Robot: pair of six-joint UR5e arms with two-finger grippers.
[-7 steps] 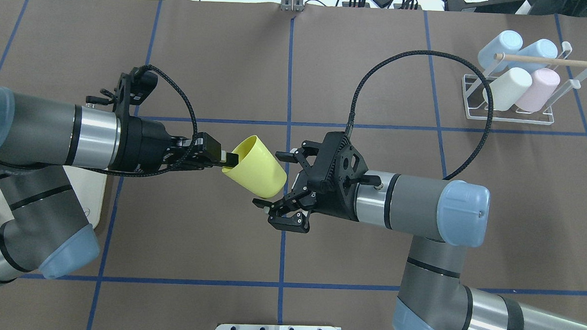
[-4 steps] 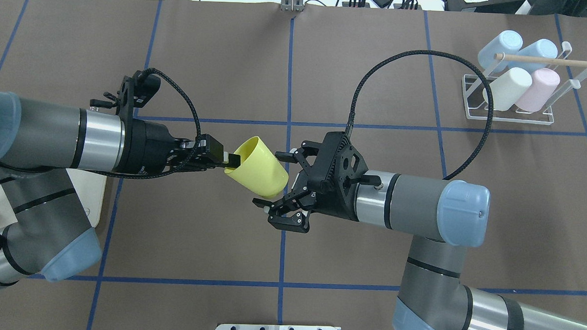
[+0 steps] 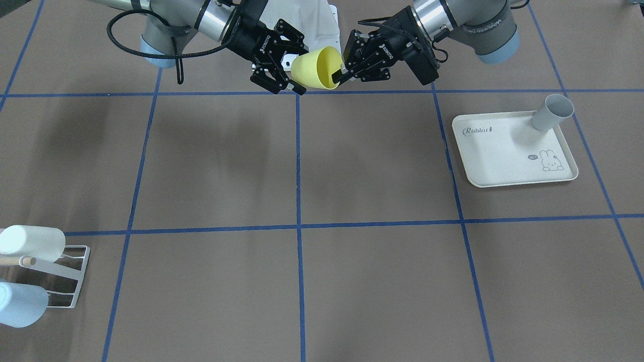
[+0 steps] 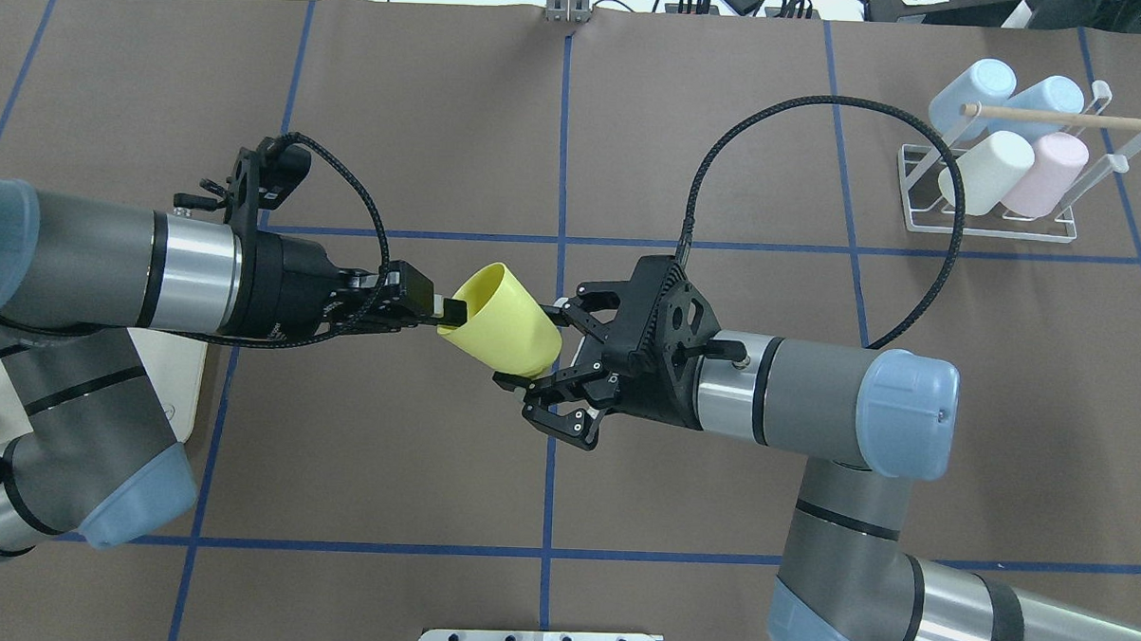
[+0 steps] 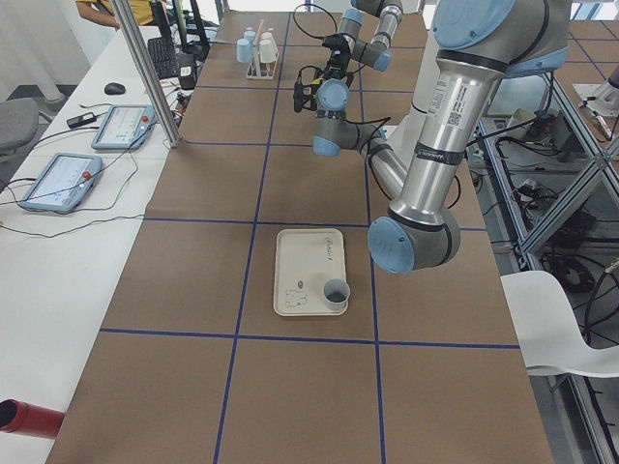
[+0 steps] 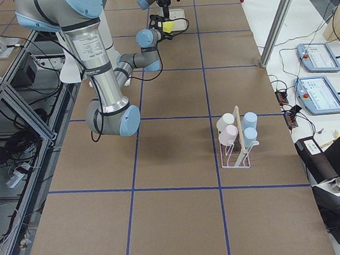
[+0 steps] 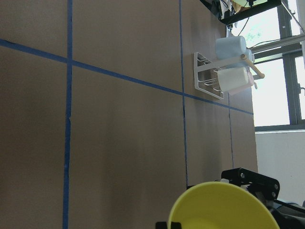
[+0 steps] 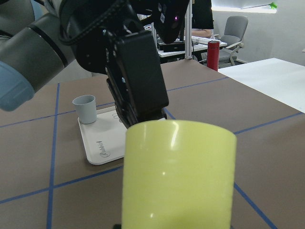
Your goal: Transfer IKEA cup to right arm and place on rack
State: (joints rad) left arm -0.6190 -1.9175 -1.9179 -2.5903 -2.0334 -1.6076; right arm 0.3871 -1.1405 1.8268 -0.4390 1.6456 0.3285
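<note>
Above table centre, left gripper [image 4: 442, 316] pinches the yellow cup [image 4: 504, 323] at its rim; right gripper [image 4: 530, 346] straddles its base, jaws clamped. Handover (step 1 of 2): right has just closed; next, left must release, then rack [image 4: 987, 228].

The cup [image 4: 502, 320] hangs between the 2 grippers. The left gripper [image 4: 443, 314] grips its rim, 1 finger inside; the right gripper [image 4: 530, 346] straddles its base. The rack [image 4: 1062, 118], holding 4 mugs [image 4: 989, 169], stands well right of and beyond the right gripper. The tray [image 3: 503, 166], bearing 1 beaker [image 3: 552, 112], lies well left of the left gripper.
</note>
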